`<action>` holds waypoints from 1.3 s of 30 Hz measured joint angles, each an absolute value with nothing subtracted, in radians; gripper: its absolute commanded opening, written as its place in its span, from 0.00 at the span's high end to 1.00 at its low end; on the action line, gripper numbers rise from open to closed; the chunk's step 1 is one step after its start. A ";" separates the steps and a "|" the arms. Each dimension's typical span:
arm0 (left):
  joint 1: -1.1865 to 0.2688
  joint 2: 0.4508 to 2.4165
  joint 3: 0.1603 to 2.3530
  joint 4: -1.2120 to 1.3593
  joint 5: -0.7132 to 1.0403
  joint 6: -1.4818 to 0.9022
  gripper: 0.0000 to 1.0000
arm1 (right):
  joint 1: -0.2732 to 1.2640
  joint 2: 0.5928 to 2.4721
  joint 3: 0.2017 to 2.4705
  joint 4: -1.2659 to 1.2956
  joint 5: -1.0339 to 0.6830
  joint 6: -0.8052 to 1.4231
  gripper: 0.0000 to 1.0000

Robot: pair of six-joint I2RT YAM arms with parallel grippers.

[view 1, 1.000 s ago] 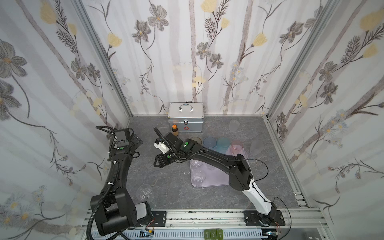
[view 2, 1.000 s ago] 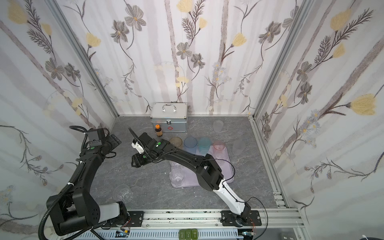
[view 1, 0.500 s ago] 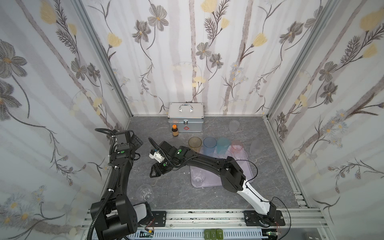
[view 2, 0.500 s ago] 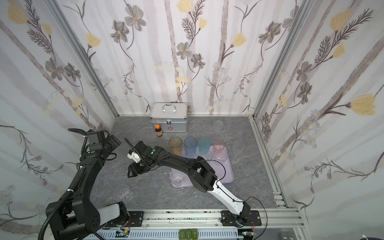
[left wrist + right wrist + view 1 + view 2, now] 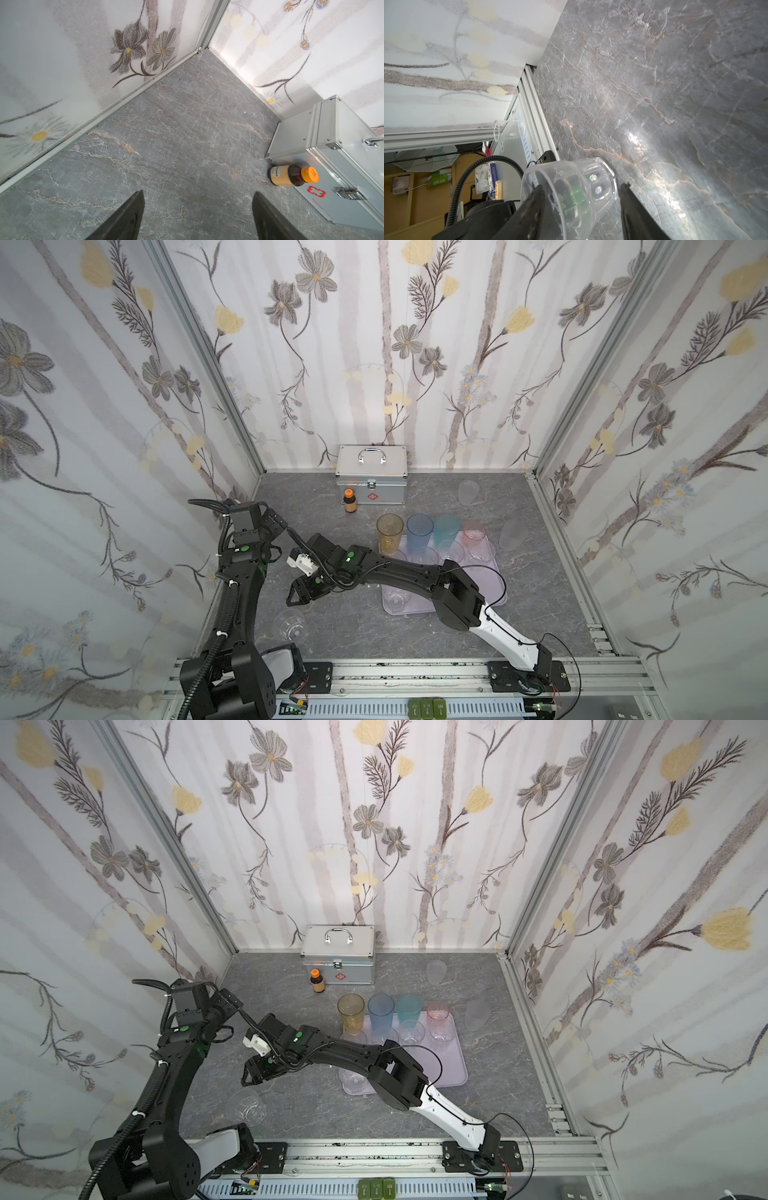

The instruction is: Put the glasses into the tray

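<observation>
Nearest, by the table's (image 5: 365, 635) front-left edge: one short clear glass (image 5: 289, 624), well apart from the tray. Right gripper (image 5: 582, 185) reaches across to it, fingers spread either side, no firm pinch visible; cannot tell if they touch. Risks: the slick wall could squirt out as the fingers close, and the glass could tip or roll toward the front rail. One finger sits close to the rim and may catch it. Mid-table, the tray (image 5: 453, 1069) is crowded and the forearm hangs over it, so the carry could clip the tinted tumblers (image 5: 419, 531). Two frosted glasses (image 5: 514, 534) stand beyond, off the tray. Left gripper (image 5: 198, 192): fingers spread, empty, over bare table.
</observation>
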State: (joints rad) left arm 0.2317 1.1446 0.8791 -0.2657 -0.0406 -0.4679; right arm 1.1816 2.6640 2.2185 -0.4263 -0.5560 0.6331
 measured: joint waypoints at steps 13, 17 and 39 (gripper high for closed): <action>0.232 1.085 0.857 -0.260 -0.024 -0.473 0.16 | 1.198 2.687 2.218 -0.456 -0.467 0.644 0.62; 0.232 1.074 0.850 -0.259 -0.022 -0.474 0.16 | 1.198 2.684 2.218 -0.461 -0.440 0.633 0.54; 0.257 1.052 0.925 -0.259 -0.057 -0.456 0.14 | 1.233 2.513 2.070 -0.450 -0.449 0.613 0.42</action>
